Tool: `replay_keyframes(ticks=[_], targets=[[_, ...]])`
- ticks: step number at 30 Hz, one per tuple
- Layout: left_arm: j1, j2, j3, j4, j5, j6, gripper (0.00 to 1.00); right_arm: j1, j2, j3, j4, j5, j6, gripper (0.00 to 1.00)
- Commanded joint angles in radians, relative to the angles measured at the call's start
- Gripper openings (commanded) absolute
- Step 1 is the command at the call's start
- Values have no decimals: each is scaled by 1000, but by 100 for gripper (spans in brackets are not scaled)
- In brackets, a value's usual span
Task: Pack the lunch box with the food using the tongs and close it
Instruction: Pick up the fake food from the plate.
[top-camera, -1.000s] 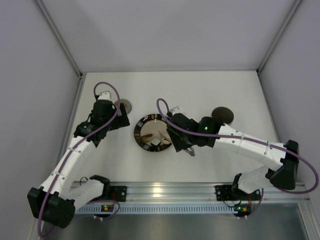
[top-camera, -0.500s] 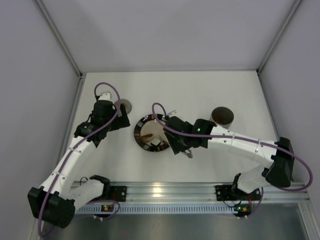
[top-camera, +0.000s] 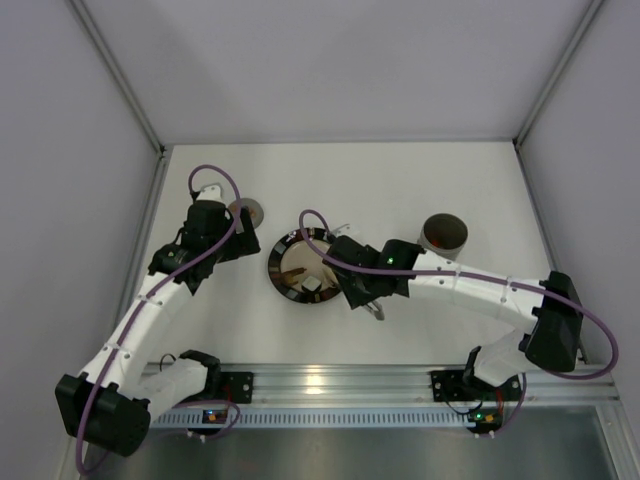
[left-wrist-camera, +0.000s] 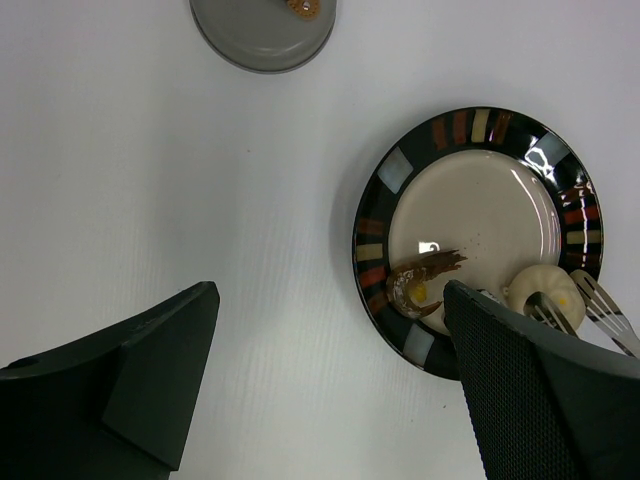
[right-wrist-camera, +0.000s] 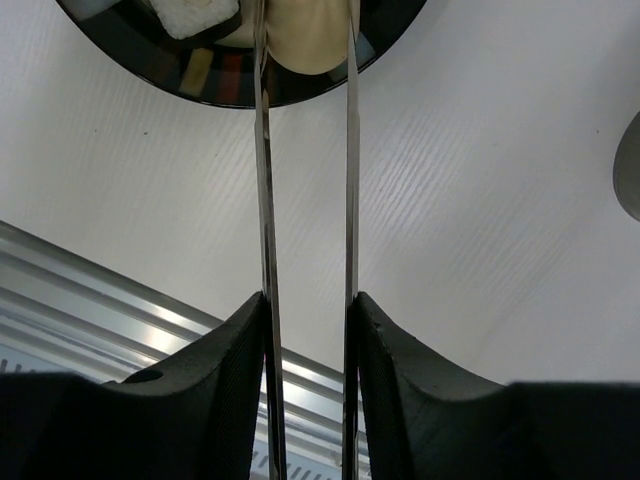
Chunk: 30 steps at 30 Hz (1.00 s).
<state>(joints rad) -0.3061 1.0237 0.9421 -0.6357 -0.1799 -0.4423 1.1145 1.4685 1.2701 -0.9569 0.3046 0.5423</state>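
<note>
My right gripper (top-camera: 352, 288) (right-wrist-camera: 305, 300) is shut on the tongs (right-wrist-camera: 263, 200), one slim arm against each finger. The tong tips (left-wrist-camera: 600, 300) reach over the dark-rimmed plate (top-camera: 276, 262) (left-wrist-camera: 372, 250) and straddle a cream-white round piece of food (left-wrist-camera: 545, 288). A brown curled piece (left-wrist-camera: 420, 285) and a white piece (right-wrist-camera: 195, 15) also lie on the plate. The lunch box (top-camera: 444, 232) stands open at the right, beyond the right arm. Its grey lid (top-camera: 247, 210) (left-wrist-camera: 263, 30) lies left of the plate. My left gripper (top-camera: 238, 245) (left-wrist-camera: 328, 300) hangs open and empty over the table between lid and plate.
An aluminium rail (top-camera: 320, 385) runs along the near edge with both arm bases on it. Grey walls close in the left, right and back sides. A small orange-brown spot (left-wrist-camera: 303, 8) sits on the lid.
The right arm has come down a little, and its jaws have squeezed the tongs narrower. The left arm has not moved.
</note>
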Motion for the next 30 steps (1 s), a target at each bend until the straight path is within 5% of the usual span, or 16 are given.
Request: replay_keyframes(ticks=[1,8,30], targets=[[5,-4,0,39,-1,17,99,21,-4,17,37,19,2,33],[5,-5,0,41,3,14,99,15,-46,72,-12,83,5,21],[5,-4,-2,44,17,14,99,-203,-453,120,-333,406,160,22]])
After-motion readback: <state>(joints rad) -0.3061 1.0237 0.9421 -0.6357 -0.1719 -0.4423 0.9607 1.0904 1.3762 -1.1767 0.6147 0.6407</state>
